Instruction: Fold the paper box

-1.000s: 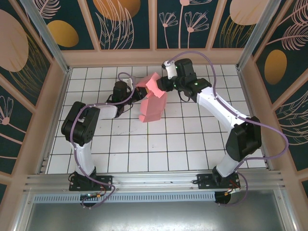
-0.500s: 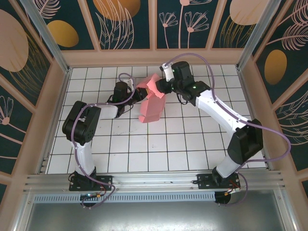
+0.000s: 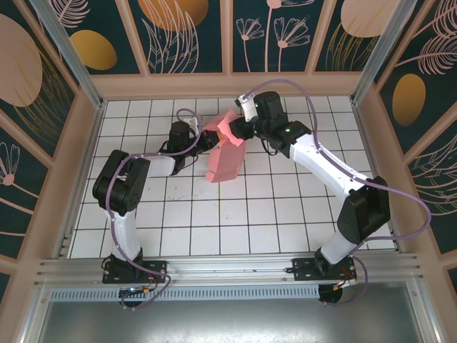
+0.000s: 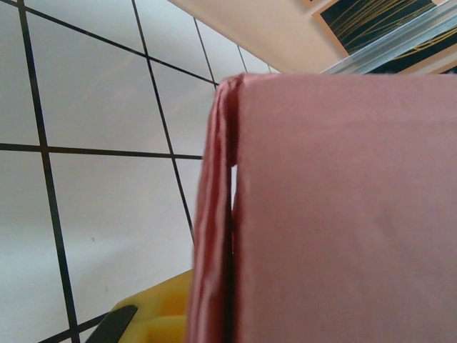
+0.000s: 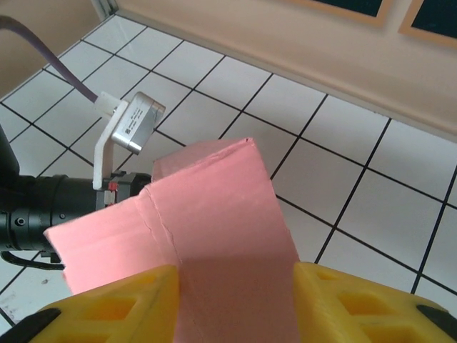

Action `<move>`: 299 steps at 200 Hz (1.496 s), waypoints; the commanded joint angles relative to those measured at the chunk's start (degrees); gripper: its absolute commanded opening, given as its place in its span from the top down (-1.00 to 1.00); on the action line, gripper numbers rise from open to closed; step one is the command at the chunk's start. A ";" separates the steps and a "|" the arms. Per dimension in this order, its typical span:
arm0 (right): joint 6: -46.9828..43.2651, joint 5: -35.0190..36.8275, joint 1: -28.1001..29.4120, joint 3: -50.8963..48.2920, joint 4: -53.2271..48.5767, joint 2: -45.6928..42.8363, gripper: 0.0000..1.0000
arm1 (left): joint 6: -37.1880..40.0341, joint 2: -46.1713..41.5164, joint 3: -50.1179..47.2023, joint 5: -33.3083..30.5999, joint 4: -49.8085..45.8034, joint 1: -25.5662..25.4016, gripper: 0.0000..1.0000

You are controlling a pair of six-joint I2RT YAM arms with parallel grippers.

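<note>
Here, left gripper (image 3: pixel 206 140) pinching paper box (image 3: pixel 225 161), right gripper (image 5: pixel 235 289) half-spread, perhaps gripping it.

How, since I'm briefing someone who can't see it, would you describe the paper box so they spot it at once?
On the white tiled table, look toward the far side where both arms meet. The paper box is there, partly folded, between the left gripper and right gripper. Its bright pink card contrasts with white tiles and black arms.

right jaws still on paper box (image 3: pixel 223 161).
</note>
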 commanded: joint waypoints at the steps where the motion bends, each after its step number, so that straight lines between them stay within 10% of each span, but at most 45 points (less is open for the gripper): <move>1: -1.09 0.54 0.41 0.35 -0.77 1.20 0.07 | -0.19 0.45 1.43 0.94 1.97 -0.20 1.00; 137: -2.71 13.77 3.32 2.33 -4.07 5.74 0.20 | -0.32 0.33 1.12 1.34 2.14 -0.19 1.00; 299: -14.91 54.04 14.66 6.32 -2.23 16.07 0.75 | -2.72 -0.43 2.43 0.29 -2.08 -0.19 1.00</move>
